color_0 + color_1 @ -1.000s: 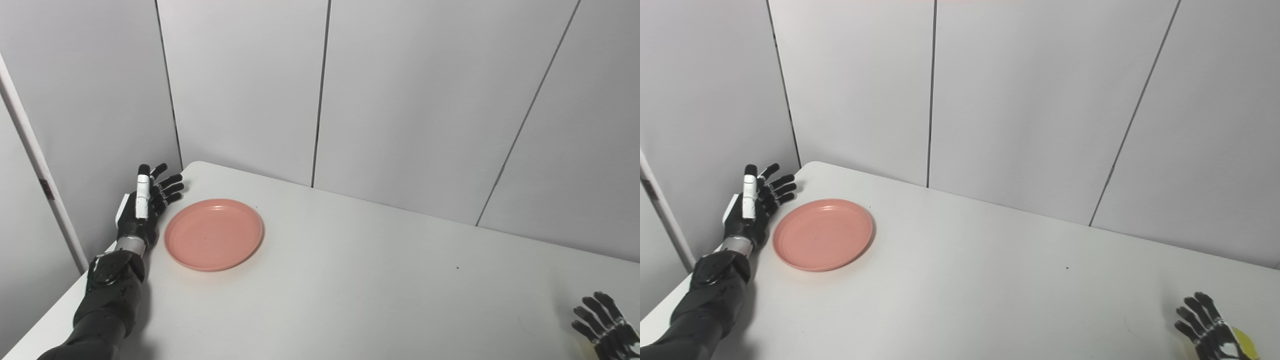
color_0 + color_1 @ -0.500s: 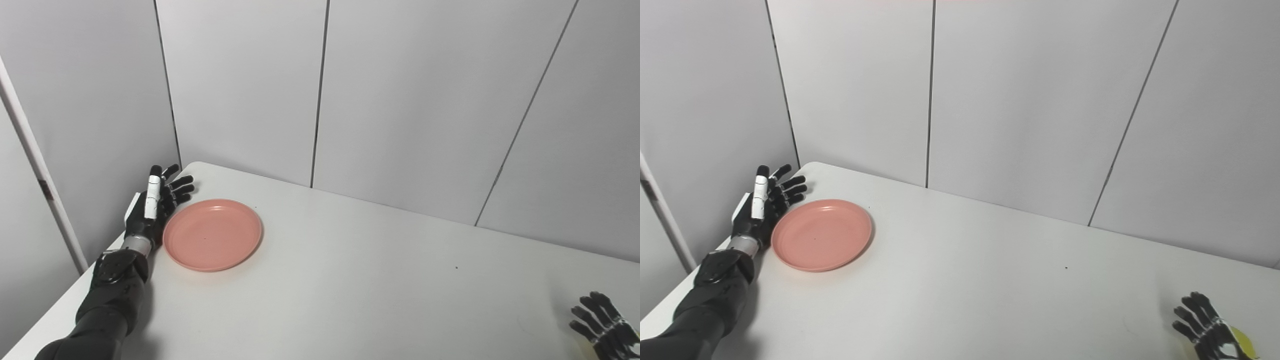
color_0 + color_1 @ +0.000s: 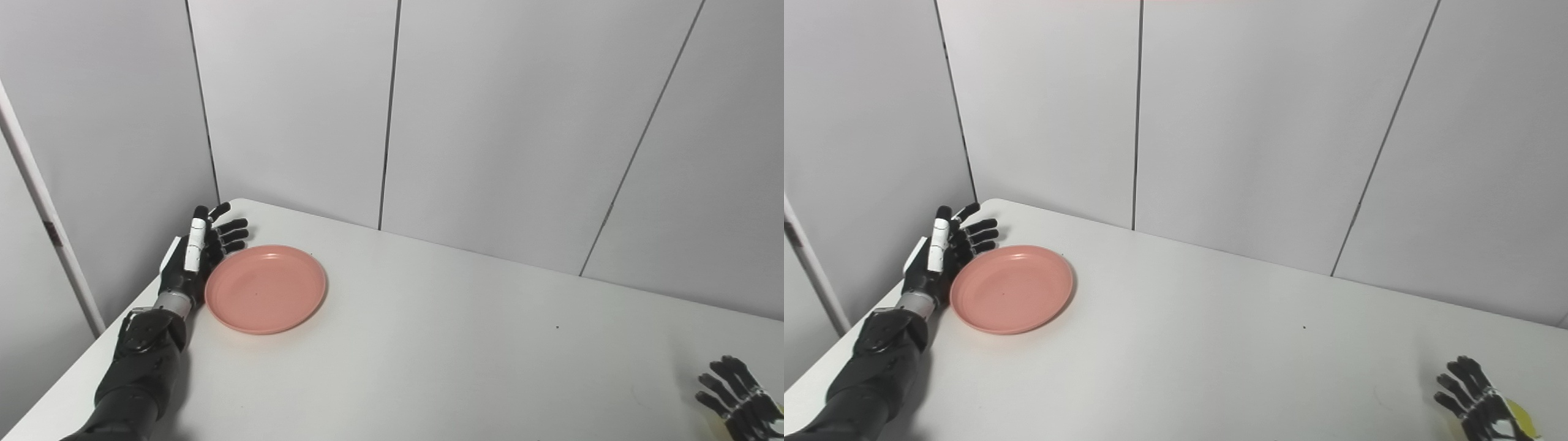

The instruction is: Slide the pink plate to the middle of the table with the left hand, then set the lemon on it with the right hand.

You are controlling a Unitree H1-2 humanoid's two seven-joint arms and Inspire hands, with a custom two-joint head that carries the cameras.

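The pink plate (image 3: 265, 289) lies at the table's (image 3: 429, 343) far-left corner. At its nine o'clock, touching the rim, the left hand (image 3: 197, 256) stands released, fingers spread. At four o'clock, well apart, the right hand (image 3: 1479, 401) splays over the lemon (image 3: 1521, 416).

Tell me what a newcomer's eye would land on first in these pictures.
The pink plate stands out first, the one strong colour on the white table, lying empty near its far left corner. Right beside its left rim is the black left hand, open with fingers spread. At the bottom right corner the right hand rests over a bit of yellow, the lemon, mostly hidden.
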